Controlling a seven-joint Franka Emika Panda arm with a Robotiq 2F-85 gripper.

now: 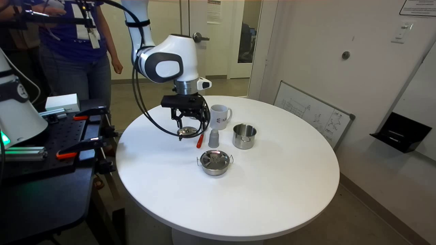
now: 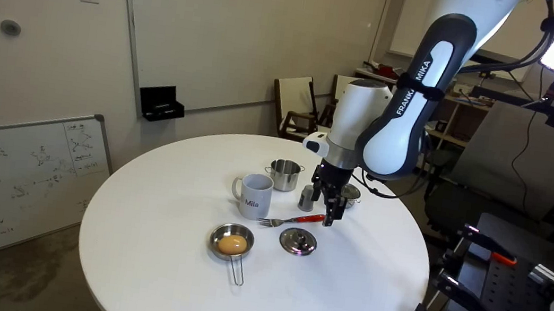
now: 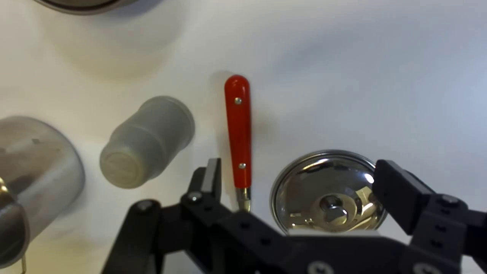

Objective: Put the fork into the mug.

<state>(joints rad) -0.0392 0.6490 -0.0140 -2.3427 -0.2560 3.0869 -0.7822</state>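
The white mug (image 2: 255,195) stands upright near the middle of the frame in an exterior view. Just right of it the fork (image 2: 309,218) lies on the round white table (image 2: 160,268), its tines toward the mug's base and its red handle pointing right. From here I can't tell whether the tines touch the mug.

The robot's arm (image 2: 390,149) reaches in from the upper right, and the gripper (image 3: 298,175) hangs downward over the table. In the wrist view its jaws stand wide apart, with nothing in their hold. The fork's handle runs down the centre of that frame, just beside the finger on the left. Right of the handle sits a shiny lid (image 3: 323,186), its edge partly hidden by the finger on the right, and at the left is a grey shaker (image 3: 148,140).

In an exterior view, an open steel pot (image 1: 244,139) stands right of centre, with a lidded pot (image 1: 215,166) below and to its left. A person (image 1: 78,51) in a blue top stands at upper left.

Low in the middle of an exterior view, a small pan (image 2: 233,228) holds a brown, egg-shaped thing (image 2: 232,245).
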